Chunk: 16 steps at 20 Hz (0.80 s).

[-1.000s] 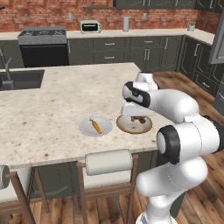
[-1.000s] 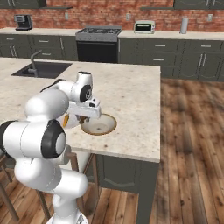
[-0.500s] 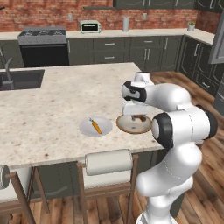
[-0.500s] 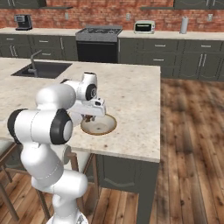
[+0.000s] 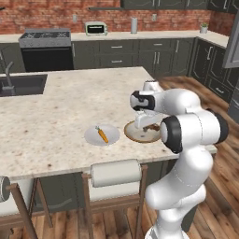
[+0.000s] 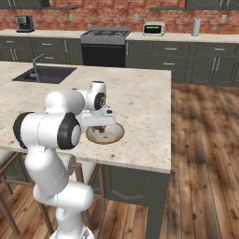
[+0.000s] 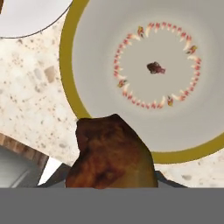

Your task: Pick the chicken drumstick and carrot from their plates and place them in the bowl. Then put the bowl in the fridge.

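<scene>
At the bottom centre of the hand view, the chicken drumstick (image 7: 111, 153) sits clamped in the part-closed gripper (image 7: 109, 183), above the near rim of the bowl (image 7: 70, 65). The carrot (image 5: 102, 135) waits on its plate (image 5: 91, 139), left of centre. Next, I judge: centre over the bowl, then release.

Speckled stone counter (image 5: 60, 112); matt glazed bowl (image 7: 87, 52); rough drumstick (image 7: 111, 153)

I stand in a home kitchen: a speckled stone island (image 5: 56, 116) before me with a sink (image 6: 44, 73) at ten o'clock, a black stove (image 6: 105, 46) and toaster (image 6: 154, 29) at twelve, dark cabinets (image 5: 135, 56), a brick wall (image 6: 116, 11), wood floor (image 6: 200, 163)
</scene>
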Tool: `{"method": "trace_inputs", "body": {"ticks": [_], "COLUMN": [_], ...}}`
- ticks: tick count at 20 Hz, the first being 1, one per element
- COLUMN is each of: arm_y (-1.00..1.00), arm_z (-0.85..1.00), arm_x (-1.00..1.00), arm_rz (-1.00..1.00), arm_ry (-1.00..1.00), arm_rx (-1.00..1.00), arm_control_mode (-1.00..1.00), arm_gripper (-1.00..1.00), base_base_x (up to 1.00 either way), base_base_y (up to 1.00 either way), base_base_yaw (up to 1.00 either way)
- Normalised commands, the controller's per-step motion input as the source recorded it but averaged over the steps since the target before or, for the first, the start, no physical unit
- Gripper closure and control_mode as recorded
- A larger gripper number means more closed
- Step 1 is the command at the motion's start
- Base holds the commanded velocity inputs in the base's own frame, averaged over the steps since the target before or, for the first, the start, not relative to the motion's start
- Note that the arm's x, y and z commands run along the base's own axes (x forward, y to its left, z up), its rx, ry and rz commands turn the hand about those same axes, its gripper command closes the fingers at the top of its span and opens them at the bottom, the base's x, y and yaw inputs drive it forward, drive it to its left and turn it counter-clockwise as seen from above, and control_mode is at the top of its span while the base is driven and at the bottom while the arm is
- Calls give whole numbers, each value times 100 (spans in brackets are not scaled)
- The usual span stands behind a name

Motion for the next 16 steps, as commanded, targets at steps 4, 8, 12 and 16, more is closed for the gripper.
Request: {"method": "trace_inputs", "body": {"ticks": [4,8,12,16], "arm_y": [-3,-2,2,2], "arm_z": [-17,-19,-27,-26], "arm_x": [30,33,18,14], "arm_rz": [31,10,0,0], "arm_ry": [2,1,2,0], "arm_rx": [3,4,4,2], "arm_control_mode": [-100,-100,-100,-100], "arm_gripper": [100,100,100,100], "base_base_x": [0,0,0,0], "base_base_y": [0,0,0,0], "base_base_yaw": [0,0,0,0]}}
